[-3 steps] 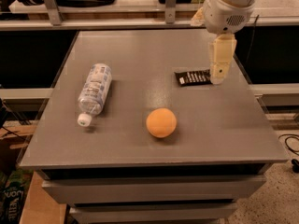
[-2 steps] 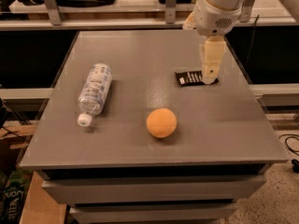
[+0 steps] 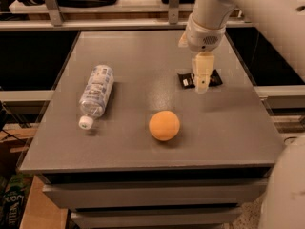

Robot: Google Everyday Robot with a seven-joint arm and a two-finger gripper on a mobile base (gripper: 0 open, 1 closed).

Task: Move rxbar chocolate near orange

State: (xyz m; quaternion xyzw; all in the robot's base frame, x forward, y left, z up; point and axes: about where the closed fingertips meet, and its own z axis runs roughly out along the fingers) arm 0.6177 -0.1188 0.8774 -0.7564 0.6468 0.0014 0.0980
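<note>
The rxbar chocolate (image 3: 187, 81), a flat black wrapper with white lettering, lies on the grey table (image 3: 143, 51) right of centre. My gripper (image 3: 202, 82) hangs straight down over the bar's middle, with the tips well above the wrapper, and it hides part of the bar. The orange (image 3: 164, 125) sits on the table nearer the front, down and to the left of the bar, about a hand's width from it.
A clear plastic water bottle (image 3: 96, 92) with a white cap lies on its side on the left of the table. A shelf rail with metal posts runs along the back. The table's right edge is close to the bar.
My gripper and arm have shifted left, from the bar's right end to over its middle. The bar, orange and bottle have not moved.
</note>
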